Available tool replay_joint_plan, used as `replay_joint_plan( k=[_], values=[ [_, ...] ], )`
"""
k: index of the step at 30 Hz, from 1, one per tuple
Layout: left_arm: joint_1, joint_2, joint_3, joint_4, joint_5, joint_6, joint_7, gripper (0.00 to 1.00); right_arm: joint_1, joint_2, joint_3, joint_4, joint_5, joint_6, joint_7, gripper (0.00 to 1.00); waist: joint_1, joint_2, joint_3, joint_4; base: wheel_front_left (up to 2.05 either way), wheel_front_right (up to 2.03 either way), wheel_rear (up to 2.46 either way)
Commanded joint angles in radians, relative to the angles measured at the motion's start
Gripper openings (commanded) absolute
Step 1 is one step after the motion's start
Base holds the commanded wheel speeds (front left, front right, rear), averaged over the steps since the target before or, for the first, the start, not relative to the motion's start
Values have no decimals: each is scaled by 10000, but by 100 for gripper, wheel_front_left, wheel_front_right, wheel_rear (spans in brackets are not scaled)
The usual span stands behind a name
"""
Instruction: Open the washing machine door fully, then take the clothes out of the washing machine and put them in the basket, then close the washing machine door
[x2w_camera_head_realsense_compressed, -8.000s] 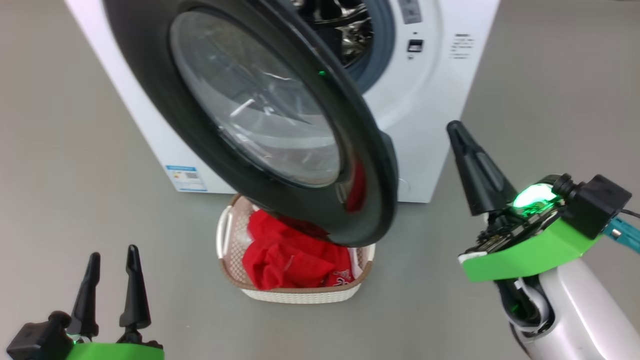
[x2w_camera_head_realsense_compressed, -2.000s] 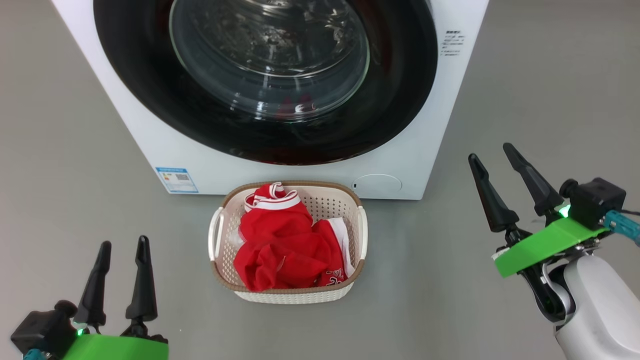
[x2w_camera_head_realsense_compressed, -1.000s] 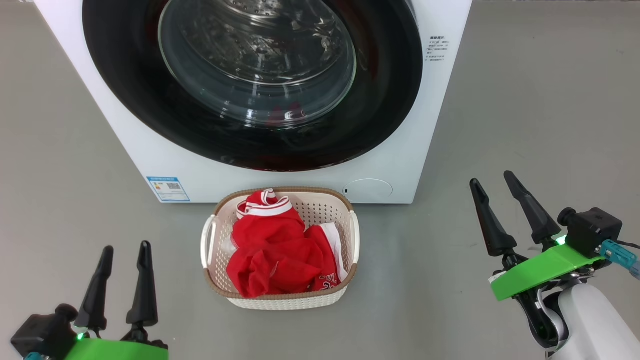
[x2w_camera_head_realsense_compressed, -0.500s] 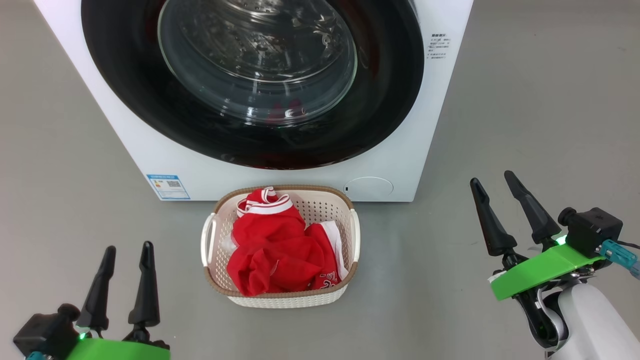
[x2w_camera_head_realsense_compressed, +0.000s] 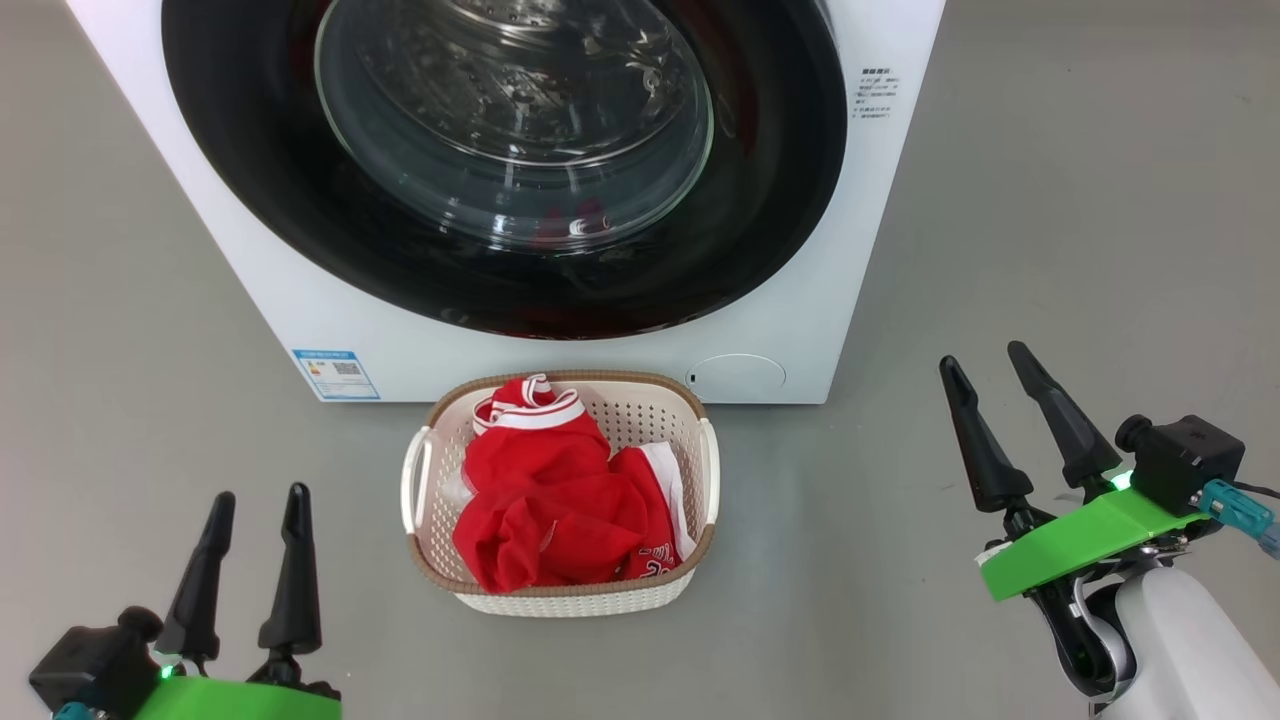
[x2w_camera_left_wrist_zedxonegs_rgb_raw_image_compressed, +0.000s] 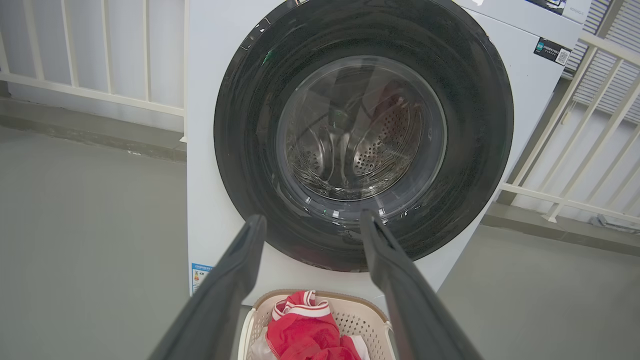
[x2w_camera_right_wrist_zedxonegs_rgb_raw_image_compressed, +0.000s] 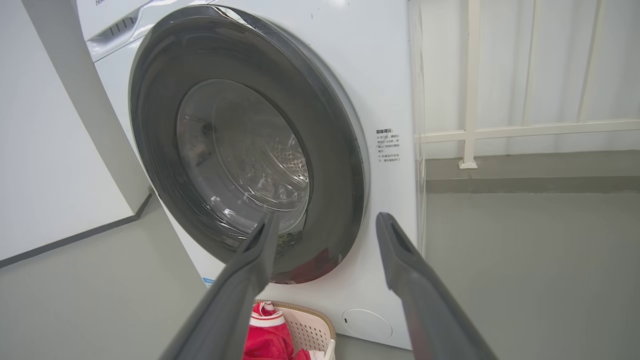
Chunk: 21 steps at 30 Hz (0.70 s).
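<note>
In the head view the door (x2w_camera_head_realsense_compressed: 505, 150) lies flat against the machine (x2w_camera_head_realsense_compressed: 300, 330), far and straight ahead of me. The basket (x2w_camera_head_realsense_compressed: 570, 587) sits on the floor just in front of the machine, between my two arms, its long axis running side to side and the clothes (x2w_camera_head_realsense_compressed: 555, 510) heaped inside it. My left gripper (x2w_camera_head_realsense_compressed: 258, 495) hangs near-left and my right gripper (x2w_camera_head_realsense_compressed: 982, 356) near-right, both spread and empty, well apart from everything. The right one is somewhat nearer the door. I judge nothing is left to reach for. From my left wrist the door faces me square and the basket sits below my fingers. From my right wrist the door lies ahead and left, its rim flush all round. Eight seconds back it stood swung out over the basket with my right gripper up by its edge. In the last half second nothing has shifted.
</note>
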Motion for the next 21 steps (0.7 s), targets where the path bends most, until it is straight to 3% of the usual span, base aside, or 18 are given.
replay_joint_plan(
  k=[1,11,12,21],
  values=[
    [-233,223,304,-254,-60,74,-27,100,59,1,224,-245,-135,-25,-46,100,0,0,3,-1,0,0,0],
    [-220,268,225,-241,-108,87,-50,100,44,11,284,-202,-111,-25,-46,100,0,0,-3,-32,0,0,0],
    [0,21,-78,6,-76,29,0,0,1,3,68,17,1,0,0,0,0,0,-2,-32,0,0,0],
    [98,-217,-83,463,-476,20,114,0,355,214,30,384,416,1,127,0,10,0,-32,-56,0,0,0]
  ],
)
